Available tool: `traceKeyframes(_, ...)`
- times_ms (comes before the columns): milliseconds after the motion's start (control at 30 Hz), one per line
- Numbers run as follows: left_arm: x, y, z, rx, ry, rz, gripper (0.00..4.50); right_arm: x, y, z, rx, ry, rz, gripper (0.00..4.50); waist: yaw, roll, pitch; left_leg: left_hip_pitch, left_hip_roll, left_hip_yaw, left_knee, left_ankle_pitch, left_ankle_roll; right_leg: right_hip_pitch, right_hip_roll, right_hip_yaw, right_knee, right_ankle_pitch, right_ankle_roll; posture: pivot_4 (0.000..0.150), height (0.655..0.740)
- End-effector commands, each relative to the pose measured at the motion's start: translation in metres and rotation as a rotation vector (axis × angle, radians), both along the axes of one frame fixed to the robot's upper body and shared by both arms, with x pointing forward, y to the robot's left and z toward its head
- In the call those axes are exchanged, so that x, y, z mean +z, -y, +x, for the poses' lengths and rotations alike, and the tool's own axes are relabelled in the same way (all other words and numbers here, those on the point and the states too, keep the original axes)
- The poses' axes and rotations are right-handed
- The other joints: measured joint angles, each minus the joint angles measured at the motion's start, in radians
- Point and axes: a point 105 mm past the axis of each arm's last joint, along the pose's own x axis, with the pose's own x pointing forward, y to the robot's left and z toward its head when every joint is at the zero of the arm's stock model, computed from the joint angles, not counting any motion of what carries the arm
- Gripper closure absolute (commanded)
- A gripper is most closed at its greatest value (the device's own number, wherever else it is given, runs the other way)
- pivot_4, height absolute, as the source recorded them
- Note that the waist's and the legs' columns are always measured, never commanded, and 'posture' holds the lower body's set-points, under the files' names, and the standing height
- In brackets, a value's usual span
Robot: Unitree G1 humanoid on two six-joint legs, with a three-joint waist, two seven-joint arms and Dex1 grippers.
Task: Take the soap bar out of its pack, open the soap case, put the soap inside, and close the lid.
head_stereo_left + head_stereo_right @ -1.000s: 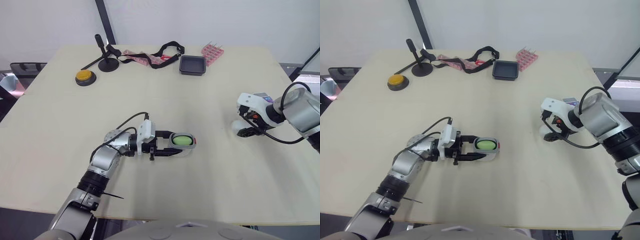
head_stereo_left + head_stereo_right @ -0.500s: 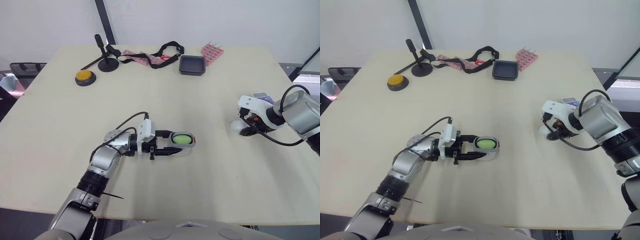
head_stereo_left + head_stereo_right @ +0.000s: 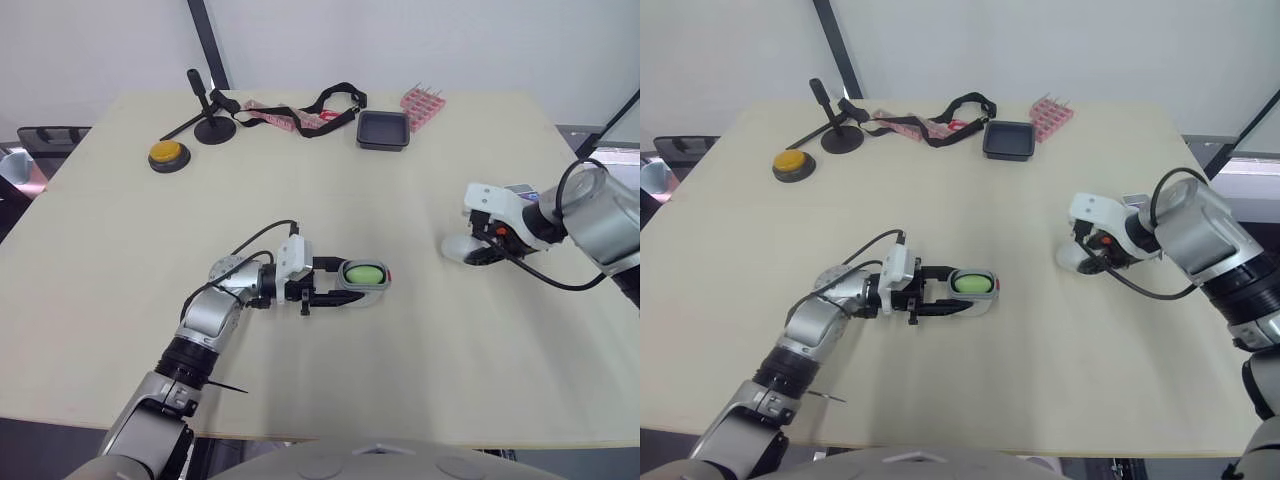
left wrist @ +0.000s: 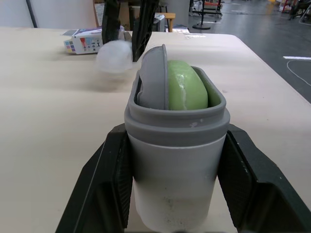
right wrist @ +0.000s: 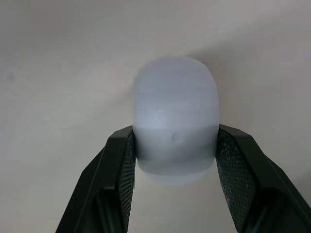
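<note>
my left gripper [image 3: 338,283] is clamping the soap case [image 4: 175,184], soap [image 4: 187,92] sitting inside. my right gripper [image 5: 176,138] is pinching the lid [image 5: 175,109], well apart. i'm risking a crooked, jammed lid if misaligned.

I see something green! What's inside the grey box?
A green soap bar sits inside the soap case, next to a grey insert. The case's wall hides the soap's lower part.
</note>
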Motion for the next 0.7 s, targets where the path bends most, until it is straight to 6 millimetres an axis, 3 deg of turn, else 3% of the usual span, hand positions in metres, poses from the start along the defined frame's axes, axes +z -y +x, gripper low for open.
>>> traceKeyframes(33, 0.013, 0.000, 0.009, 0.021, 0.050, -0.034, 2.60, 0.036, -0.019, -0.005, 0.121, 0.069, 0.023, 2.57, 0.001, 0.000, 0.000, 0.000, 0.000, 0.000, 0.000, 0.000, 0.000, 0.000, 0.000, 0.000, 0.000, 0.000, 0.000, 0.150, 0.7400)
traceKeyframes(200, 0.015, 0.006, 0.016, 0.025, 0.058, -0.045, 2.60, 0.062, -0.059, -0.018, 0.298, 0.097, 0.052, 2.57, -0.001, 0.000, 0.000, 0.000, 0.000, 0.000, 0.001, 0.000, 0.000, 0.000, 0.000, 0.000, 0.001, 0.000, 0.000, 0.150, 0.7400)
traceKeyframes(400, 0.015, 0.012, 0.016, 0.014, 0.062, -0.059, 2.60, 0.070, -0.101, -0.036, 0.424, 0.075, 0.074, 2.57, -0.001, 0.000, 0.000, 0.000, 0.001, 0.000, 0.001, 0.000, 0.000, -0.001, 0.000, 0.000, 0.003, 0.000, 0.000, 0.150, 0.7400)
traceKeyframes(700, 0.005, 0.009, 0.013, 0.016, 0.073, -0.038, 2.60, 0.053, -0.117, -0.045, 0.461, 0.016, 0.040, 2.57, 0.010, -0.001, 0.000, 0.000, 0.001, -0.001, 0.003, 0.001, -0.003, -0.001, 0.000, 0.001, 0.003, 0.001, 0.001, 0.150, 0.7400)
